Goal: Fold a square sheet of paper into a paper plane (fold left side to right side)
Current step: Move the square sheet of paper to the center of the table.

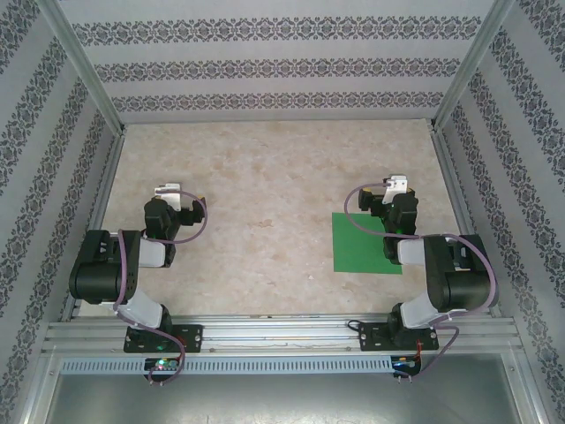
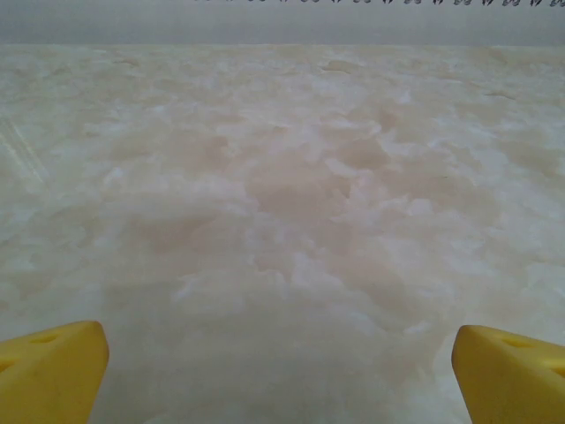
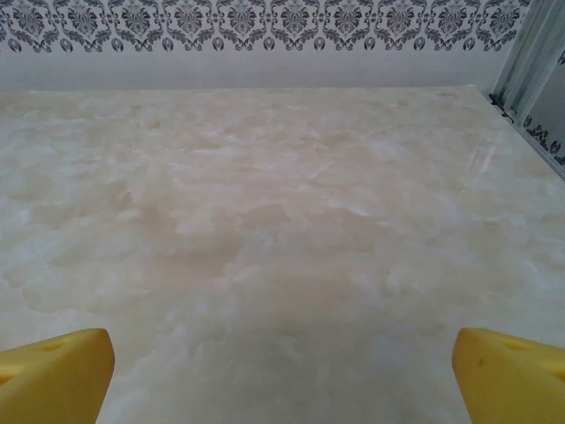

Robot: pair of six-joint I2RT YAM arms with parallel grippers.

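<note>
The square sheet of paper (image 1: 360,243) is bright green and lies flat on the right half of the table, its right part hidden under my right arm. My right gripper (image 1: 397,185) is just beyond the sheet's far right corner and points toward the back wall. In the right wrist view my right gripper (image 3: 282,375) is open, with yellow fingertips (image 3: 53,375) far apart over bare table. My left gripper (image 1: 168,191) is over the left half of the table, far from the sheet. In the left wrist view my left gripper (image 2: 281,375) is also open, and nothing lies between its yellow fingertips (image 2: 48,375).
The beige marbled table (image 1: 265,194) is closed in by patterned walls (image 1: 265,71) at the back and both sides, with aluminium posts (image 1: 84,62) at the corners. A metal rail (image 1: 274,336) with both arm bases runs along the near edge.
</note>
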